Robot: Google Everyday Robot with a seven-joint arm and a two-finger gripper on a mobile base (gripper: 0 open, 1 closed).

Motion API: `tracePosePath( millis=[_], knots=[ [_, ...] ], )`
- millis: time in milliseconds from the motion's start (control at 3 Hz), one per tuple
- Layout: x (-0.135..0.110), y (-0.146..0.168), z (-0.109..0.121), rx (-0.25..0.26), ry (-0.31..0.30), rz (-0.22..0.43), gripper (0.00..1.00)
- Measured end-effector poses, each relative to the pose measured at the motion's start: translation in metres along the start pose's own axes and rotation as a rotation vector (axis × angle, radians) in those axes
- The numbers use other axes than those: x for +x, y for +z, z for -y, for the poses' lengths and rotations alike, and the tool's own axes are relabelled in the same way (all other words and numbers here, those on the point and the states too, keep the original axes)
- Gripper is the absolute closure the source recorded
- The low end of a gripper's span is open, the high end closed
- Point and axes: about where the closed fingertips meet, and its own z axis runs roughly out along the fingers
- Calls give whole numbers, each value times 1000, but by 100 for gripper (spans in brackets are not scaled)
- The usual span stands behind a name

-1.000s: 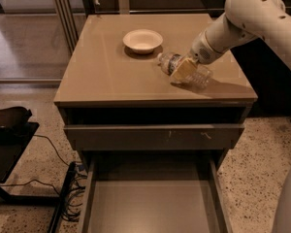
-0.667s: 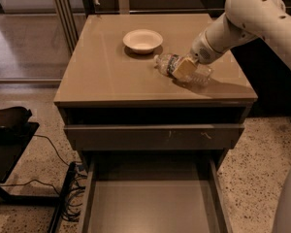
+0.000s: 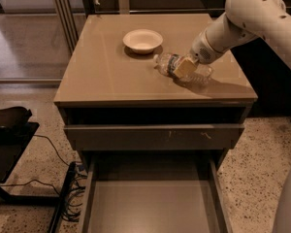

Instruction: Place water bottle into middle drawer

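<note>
The water bottle [image 3: 201, 74] lies on its side on the right part of the cabinet top [image 3: 106, 72], white cap pointing left toward the bowl. My gripper [image 3: 184, 67] comes down from the white arm at the upper right and is shut across the bottle's middle. A tan fingertip [image 3: 183, 69] presses on its near side and the far finger is hidden behind the bottle. The middle drawer [image 3: 150, 203] is pulled wide open at the bottom of the view, its flat floor bare.
A white bowl [image 3: 142, 39] stands on the cabinet top left of the bottle. Above the open drawer, a drawer with a scuffed front panel [image 3: 155, 136] stands slightly out. A black stand [image 3: 9, 130] and cables [image 3: 63, 193] lie on the floor at left.
My gripper has closed on the bottle. The bottle has turned slightly, its cap shifting left; the bowl and drawers have stayed where they were.
</note>
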Motion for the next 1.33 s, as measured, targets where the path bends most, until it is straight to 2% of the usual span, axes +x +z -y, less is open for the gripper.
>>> tracePosePath(
  millis=[333, 667, 1000, 1333],
  knots=[
    [15, -24, -12, -12, -6, 20, 100],
    [35, -63, -35, -34, -20, 87, 100],
    [58, -102, -67, -30, -52, 158, 100],
    [90, -119, -110, -32, -94, 205, 100]
  ],
)
